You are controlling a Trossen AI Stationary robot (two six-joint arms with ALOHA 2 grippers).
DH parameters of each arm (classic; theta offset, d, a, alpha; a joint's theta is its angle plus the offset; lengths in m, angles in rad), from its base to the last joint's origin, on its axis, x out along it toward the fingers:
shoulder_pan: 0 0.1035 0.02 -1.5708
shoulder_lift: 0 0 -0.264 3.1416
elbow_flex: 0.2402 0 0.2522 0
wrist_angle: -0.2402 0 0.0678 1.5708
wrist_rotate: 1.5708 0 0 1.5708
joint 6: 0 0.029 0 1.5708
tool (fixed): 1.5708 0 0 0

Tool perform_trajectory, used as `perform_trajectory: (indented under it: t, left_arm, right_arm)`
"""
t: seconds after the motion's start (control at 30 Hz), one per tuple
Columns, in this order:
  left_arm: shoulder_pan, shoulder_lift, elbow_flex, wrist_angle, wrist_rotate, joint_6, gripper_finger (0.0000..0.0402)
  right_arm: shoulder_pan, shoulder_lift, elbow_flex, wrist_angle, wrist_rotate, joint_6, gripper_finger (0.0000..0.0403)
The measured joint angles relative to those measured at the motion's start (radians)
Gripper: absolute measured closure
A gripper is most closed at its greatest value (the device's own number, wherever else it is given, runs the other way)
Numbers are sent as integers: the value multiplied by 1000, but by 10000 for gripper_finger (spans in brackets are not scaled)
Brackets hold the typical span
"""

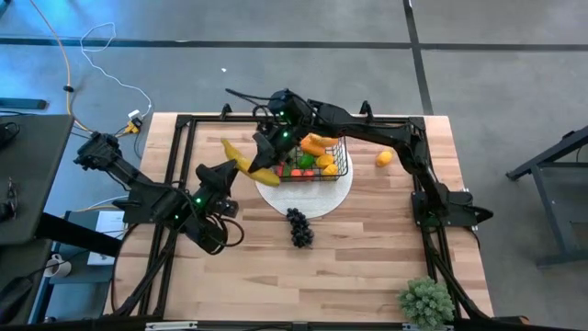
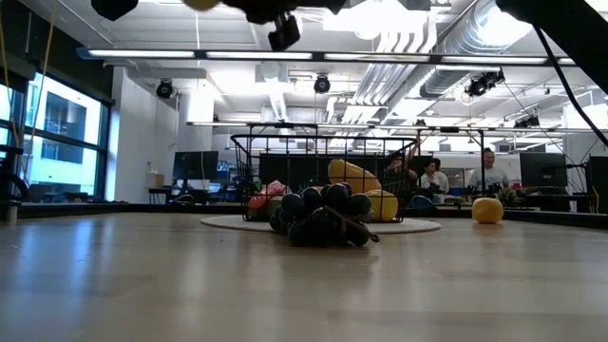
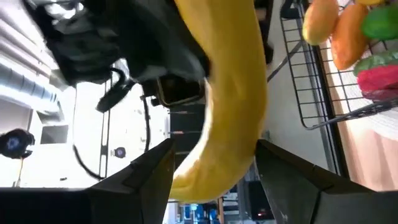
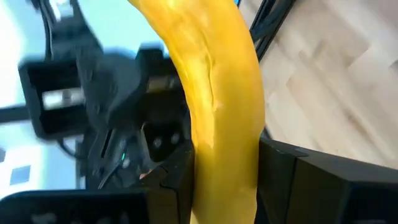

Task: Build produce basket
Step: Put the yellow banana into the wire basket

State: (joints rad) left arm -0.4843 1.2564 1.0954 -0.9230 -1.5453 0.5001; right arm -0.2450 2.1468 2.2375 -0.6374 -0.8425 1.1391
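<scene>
The yellow banana (image 1: 241, 156) hangs in the air just left of the black wire basket (image 1: 319, 162), held between both arms. My left gripper (image 1: 235, 171) comes at it from the table's left and near side, and my right gripper (image 1: 267, 150) from the far right. In each wrist view the banana (image 3: 230, 93) (image 4: 214, 93) fills the gap between that arm's fingers. The basket stands on a round white plate (image 1: 308, 202) and holds orange, green and red produce. The dark grapes (image 1: 299, 226) lie on the table at the plate's near rim. My left gripper (image 3: 214, 165) has the banana's free end (image 3: 199, 171) between its two fingers, which lie across it. The banana is lifted clear of the table. My right gripper (image 4: 227, 171) pinches the banana farther along its body (image 4: 224, 149), fingers across it, one on either flank.
A yellow-orange fruit (image 1: 384, 158) lies on the table right of the basket. A green bushy plant (image 1: 425, 300) stands at the near right corner. Bare wood stretches across the near half of the table. In the low view, people sit in the room beyond the table.
</scene>
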Motion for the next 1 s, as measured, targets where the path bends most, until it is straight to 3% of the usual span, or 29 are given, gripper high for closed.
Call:
perform_trajectory:
  t: [0.13, 0.37, 0.7, 1.0]
  left_arm:
    - [28, -1, 4, 10, -29, -3, 192]
    - [83, 0, 3, 14, -34, -40, 192]
    - [161, 0, 2, 17, 58, -397, 192]
    - [285, 0, 2, 32, 242, -696, 192]
  right_arm:
    - [-26, 10, 14, -10, 42, -10, 295]
    - [-72, 4, 77, -52, 11, -91, 295]
    - [-161, -36, 105, -216, 56, -457, 295]
    - [-219, -56, 105, -329, 150, -759, 295]
